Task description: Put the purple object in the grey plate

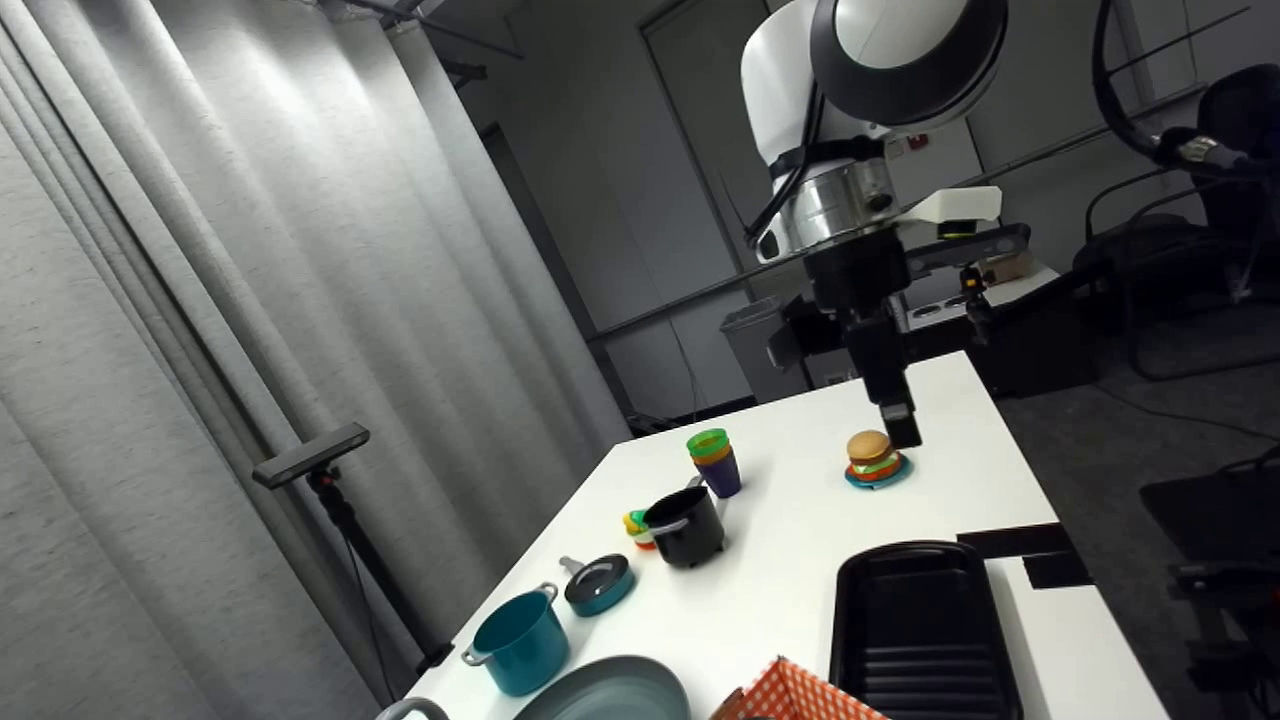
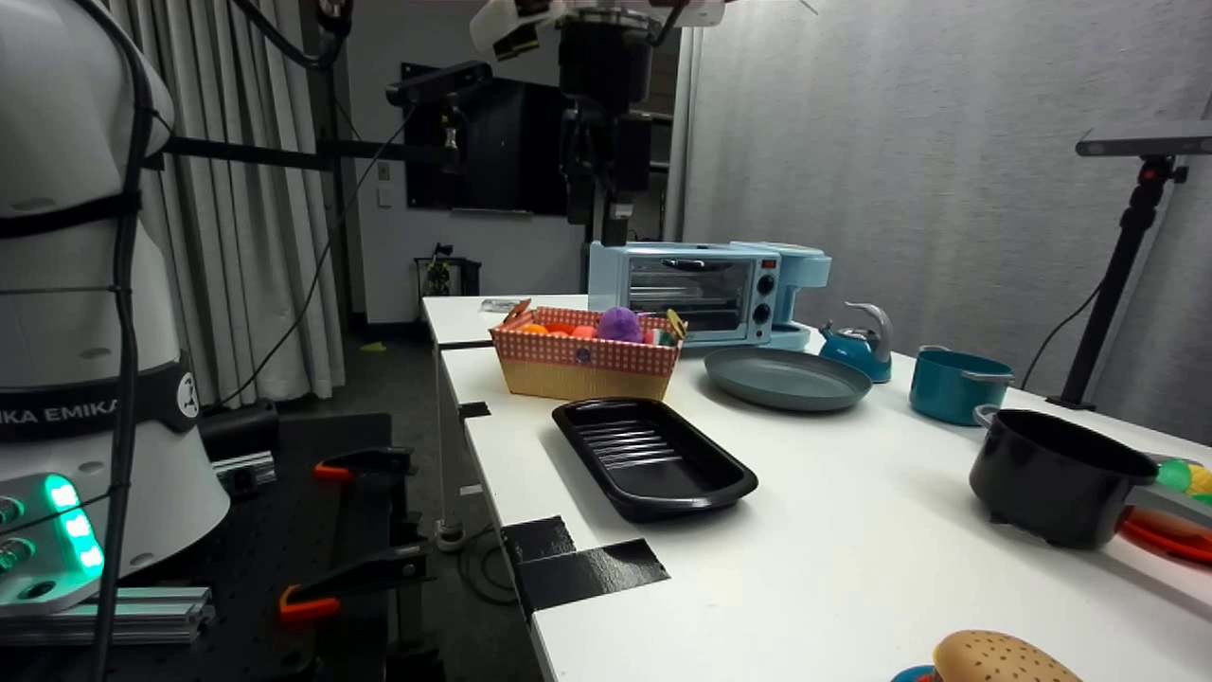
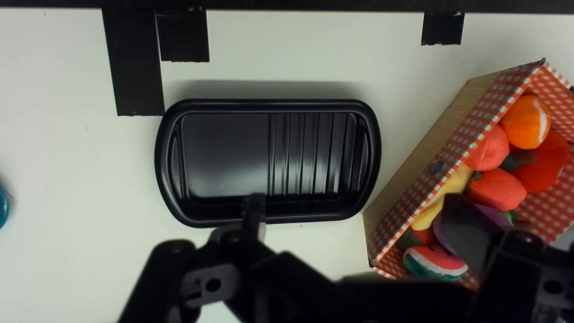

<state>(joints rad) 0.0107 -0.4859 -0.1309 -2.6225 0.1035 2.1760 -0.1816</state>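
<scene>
The gripper [image 3: 355,201] is held empty, fingers spread apart. Below and to one side, the purple object [image 2: 620,325] is contained in the basket [image 2: 578,379], partly covered in the wrist view by one finger; sideways alignment seems needed.

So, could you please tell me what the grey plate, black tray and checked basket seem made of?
Grey plate: matte, perhaps plastic or coated metal, reflecting only softly. Black tray: glossy, possibly coated metal, with bright reflections along its ribs. Checked basket: dull, textured tan sides, maybe woven straw; the red-checked lining laps over the rim, probably cloth.
</scene>
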